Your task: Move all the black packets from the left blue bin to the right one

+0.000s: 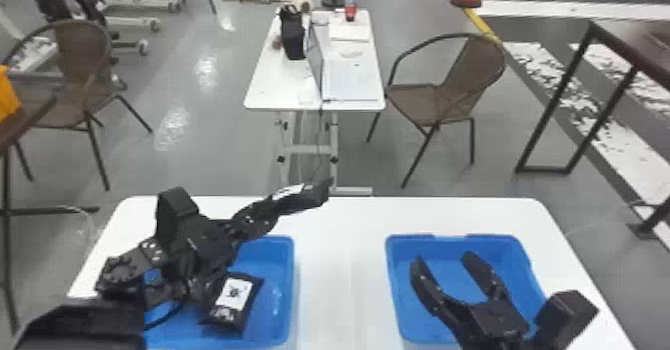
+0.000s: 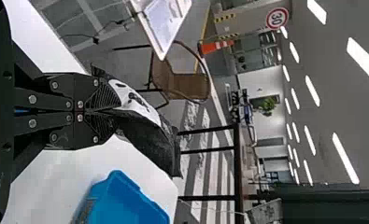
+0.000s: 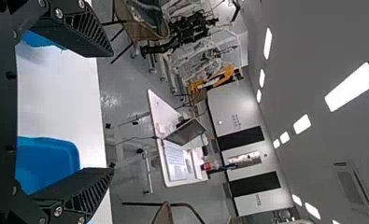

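In the head view, my left gripper is above the far side of the left blue bin, shut on a black packet that points toward the right. The left wrist view has that gripper with its fingers together on the black packet, which carries a white label. A second black packet with a white label lies in the left bin, partly behind the left arm. Over the right blue bin, my right gripper stands open; in the right wrist view its gripper has widely parted fingers.
Both bins stand on a white table, with a strip of tabletop between them. Farther off are another white table with a laptop, a brown chair and a dark-framed table.
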Robot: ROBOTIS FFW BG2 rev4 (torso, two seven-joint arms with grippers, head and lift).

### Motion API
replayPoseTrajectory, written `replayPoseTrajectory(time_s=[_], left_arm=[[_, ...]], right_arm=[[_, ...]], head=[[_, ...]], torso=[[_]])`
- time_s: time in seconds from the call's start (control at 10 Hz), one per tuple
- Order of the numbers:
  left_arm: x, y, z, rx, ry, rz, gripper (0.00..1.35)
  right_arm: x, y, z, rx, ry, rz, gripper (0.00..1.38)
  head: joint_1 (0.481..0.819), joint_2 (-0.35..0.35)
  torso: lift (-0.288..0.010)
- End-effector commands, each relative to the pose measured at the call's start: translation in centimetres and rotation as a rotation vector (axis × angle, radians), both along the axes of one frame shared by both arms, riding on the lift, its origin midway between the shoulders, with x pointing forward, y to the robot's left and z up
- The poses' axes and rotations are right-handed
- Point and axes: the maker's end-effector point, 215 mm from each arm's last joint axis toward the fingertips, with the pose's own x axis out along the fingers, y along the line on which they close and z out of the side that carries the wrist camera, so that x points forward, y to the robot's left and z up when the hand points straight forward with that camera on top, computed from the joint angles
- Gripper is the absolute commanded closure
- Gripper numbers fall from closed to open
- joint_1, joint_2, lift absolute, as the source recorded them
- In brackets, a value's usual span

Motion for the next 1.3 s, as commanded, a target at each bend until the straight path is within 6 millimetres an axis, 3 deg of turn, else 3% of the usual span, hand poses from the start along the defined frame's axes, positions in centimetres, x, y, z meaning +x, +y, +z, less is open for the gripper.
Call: replayPoseTrajectory(time_s=[0.0,0.2,0.5,0.8,1.2], left_arm=[[0.1,-2.3,0.7,-0.028,-0.020,-0.045,1.22],[0.7,-5.4,0.0,-0.019,-0.014,-0.117,1.22],[0.7,-8.2,-1.1,-0.013,0.021,-0.200,1.22],[0.7,-9.8,-0.3,-0.066,0.031,-0.225,1.22],[0.2,-12.7,0.3,-0.136,0.051,-0.273,1.22]], right_arm=[[1.2,1.3,1.5,0.038,-0.028,0.015,0.15],[2.5,2.6,4.3,0.097,-0.079,0.036,0.15],[4.3,5.2,7.5,0.198,-0.129,0.082,0.15],[5.4,6.8,6.9,0.229,-0.113,0.106,0.14],[7.6,7.4,6.1,0.226,-0.101,0.119,0.15]], head=[[0.695,-0.051],[0.695,-0.063],[0.695,-0.083],[0.695,-0.079],[0.695,-0.093]], torso=[[0.000],[0.000],[0.000],[0.000],[0.000]])
